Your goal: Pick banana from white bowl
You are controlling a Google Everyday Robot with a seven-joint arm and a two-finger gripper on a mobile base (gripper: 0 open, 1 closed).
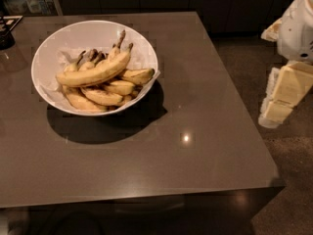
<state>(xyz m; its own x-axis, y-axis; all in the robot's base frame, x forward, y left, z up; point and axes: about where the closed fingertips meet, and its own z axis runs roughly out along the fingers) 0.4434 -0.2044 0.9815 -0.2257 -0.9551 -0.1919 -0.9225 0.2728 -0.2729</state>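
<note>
While banana (98, 72) tops white bowl (49, 53), end effector (286, 89) hangs rightward; (seemingly) off table (205, 170).

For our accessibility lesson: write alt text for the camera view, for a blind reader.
A white bowl of bananas sits on a dark table, the longest banana on top. The robot's gripper hangs beyond the table's right edge, far from the bowl.

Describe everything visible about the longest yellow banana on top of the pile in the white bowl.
The long, gently curved yellow banana has smooth skin and a brownish stem at its upper right end. Unpeeled, it lies across the top of the shorter bananas in the wide glossy white bowl, resting on them. The cream gripper is beyond the right edge of the brown table, far from it.
</note>
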